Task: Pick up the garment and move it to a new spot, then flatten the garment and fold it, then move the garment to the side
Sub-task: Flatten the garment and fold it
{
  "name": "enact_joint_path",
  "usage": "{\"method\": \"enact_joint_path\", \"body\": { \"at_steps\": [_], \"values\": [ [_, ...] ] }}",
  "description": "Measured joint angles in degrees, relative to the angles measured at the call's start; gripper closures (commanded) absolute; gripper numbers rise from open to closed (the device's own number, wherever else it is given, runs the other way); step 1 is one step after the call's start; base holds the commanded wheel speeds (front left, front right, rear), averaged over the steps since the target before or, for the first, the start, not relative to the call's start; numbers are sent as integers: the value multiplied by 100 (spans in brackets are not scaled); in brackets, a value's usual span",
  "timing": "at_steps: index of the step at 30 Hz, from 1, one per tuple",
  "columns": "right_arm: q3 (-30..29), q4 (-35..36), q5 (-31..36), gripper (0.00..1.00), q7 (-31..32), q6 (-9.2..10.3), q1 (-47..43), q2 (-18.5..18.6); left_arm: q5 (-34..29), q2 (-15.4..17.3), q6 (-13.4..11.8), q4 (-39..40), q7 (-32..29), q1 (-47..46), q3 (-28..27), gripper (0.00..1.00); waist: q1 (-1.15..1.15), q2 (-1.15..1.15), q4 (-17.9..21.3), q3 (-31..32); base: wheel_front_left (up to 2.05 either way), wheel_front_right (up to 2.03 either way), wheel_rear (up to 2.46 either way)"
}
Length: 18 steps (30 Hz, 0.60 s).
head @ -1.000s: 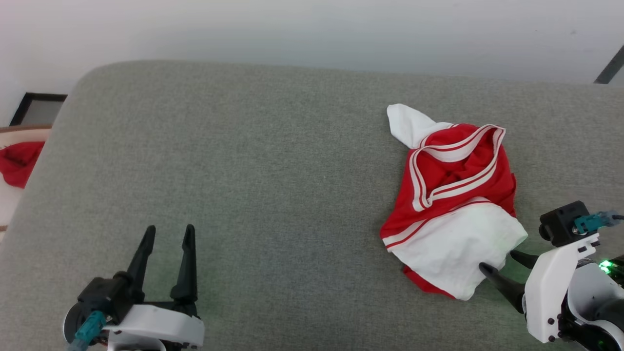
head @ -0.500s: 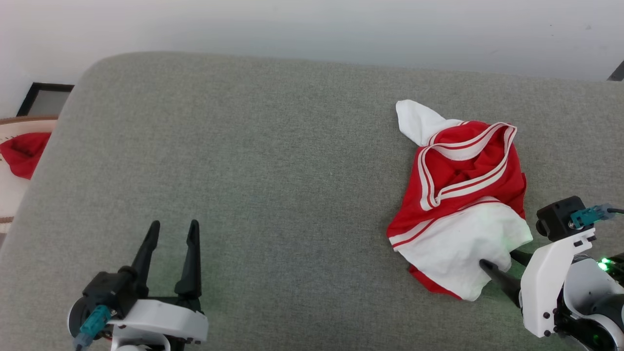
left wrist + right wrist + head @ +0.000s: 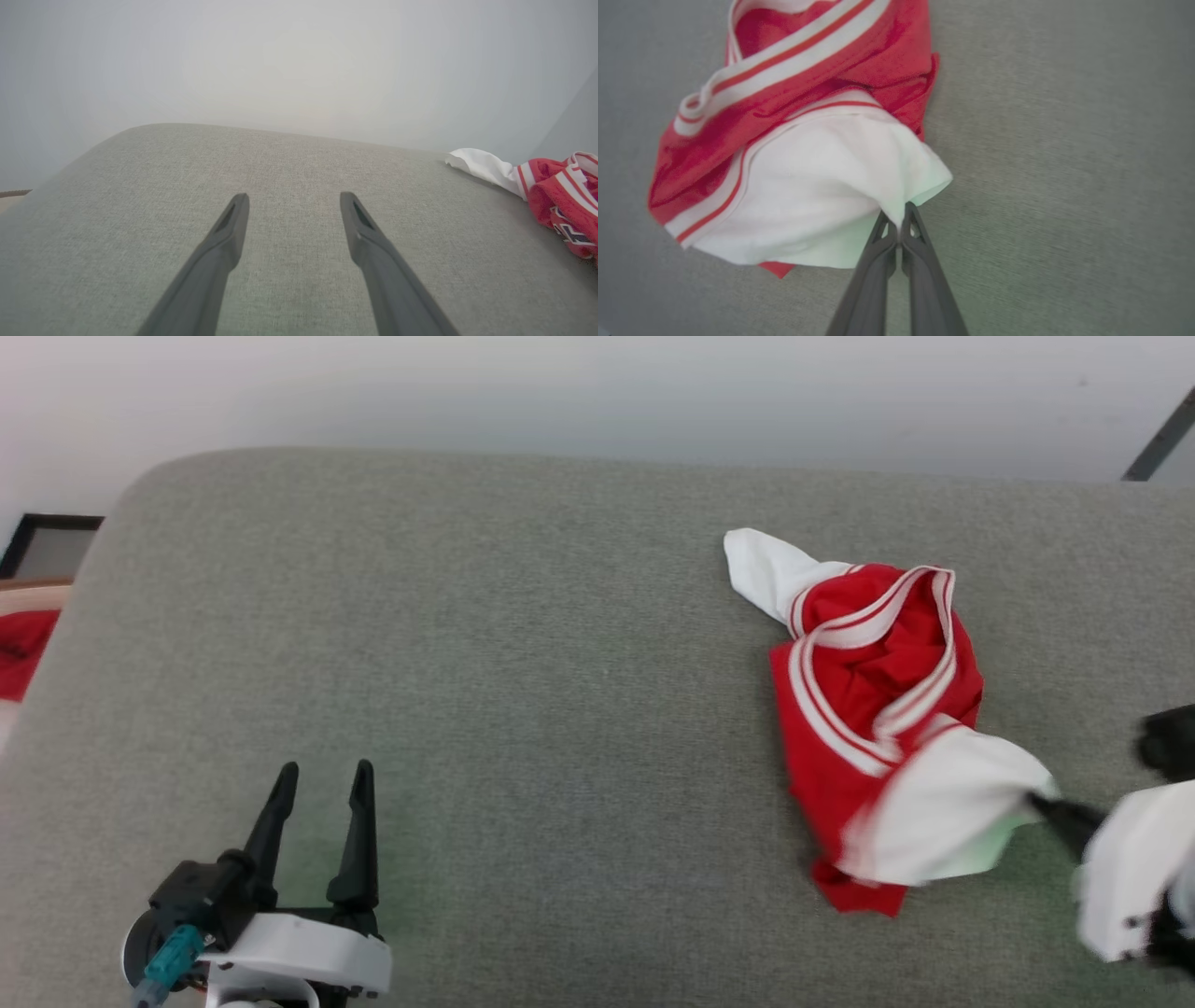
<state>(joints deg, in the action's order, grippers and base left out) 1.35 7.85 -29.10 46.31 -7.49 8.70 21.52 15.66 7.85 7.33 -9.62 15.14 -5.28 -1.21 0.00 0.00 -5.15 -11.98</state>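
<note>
The garment (image 3: 878, 700) is a crumpled red jersey with white sleeves and red-white striped trim, lying on the right part of the grey cushion. My right gripper (image 3: 1034, 800) is shut on the edge of its near white sleeve (image 3: 822, 186), which is lifted a little. In the right wrist view the right gripper (image 3: 900, 219) pinches the sleeve cloth between its closed tips. My left gripper (image 3: 320, 773) stands open at the lower left, far from the garment, with nothing between its fingers. In the left wrist view the left gripper (image 3: 293, 201) points over bare cushion, and the garment (image 3: 556, 186) lies at the right edge.
The grey cushion (image 3: 485, 653) spreads wide between the two grippers. A pale wall (image 3: 597, 392) runs behind its far edge. At the far left, beyond the cushion, lies another red cloth (image 3: 14, 649) and a dark frame (image 3: 47, 527).
My right gripper has shut on the white sleeve and pulled it right and up, stretching the garment. The head view has shifted slightly. The left gripper has stayed put.
</note>
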Motion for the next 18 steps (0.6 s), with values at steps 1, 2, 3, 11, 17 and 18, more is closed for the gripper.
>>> {"method": "enact_joint_path", "body": {
  "at_steps": [1,2,3,11,17,18],
  "values": [
    [-176,30,27,100,0,0,-24,25,0,2,0,5,0,0,2,0,0,0,31,-8,0,0,0],
    [-354,60,48,100,2,0,-48,60,8,5,1,13,0,-1,8,0,0,0,61,-18,0,0,0],
    [-525,85,49,100,9,0,-68,92,14,8,4,14,0,-2,11,0,0,0,90,-30,0,0,0],
    [-1326,-186,205,100,-242,0,209,311,20,48,5,11,0,-132,111,0,0,0,259,-201,0,0,0],
    [-1744,-736,500,100,-1021,-2,764,378,49,123,5,8,0,-258,170,0,0,0,266,-353,0,0,0],
    [-1795,-873,573,100,-1184,-2,834,402,49,132,5,3,0,-268,179,0,0,0,256,-373,0,0,0]
  ]
}}
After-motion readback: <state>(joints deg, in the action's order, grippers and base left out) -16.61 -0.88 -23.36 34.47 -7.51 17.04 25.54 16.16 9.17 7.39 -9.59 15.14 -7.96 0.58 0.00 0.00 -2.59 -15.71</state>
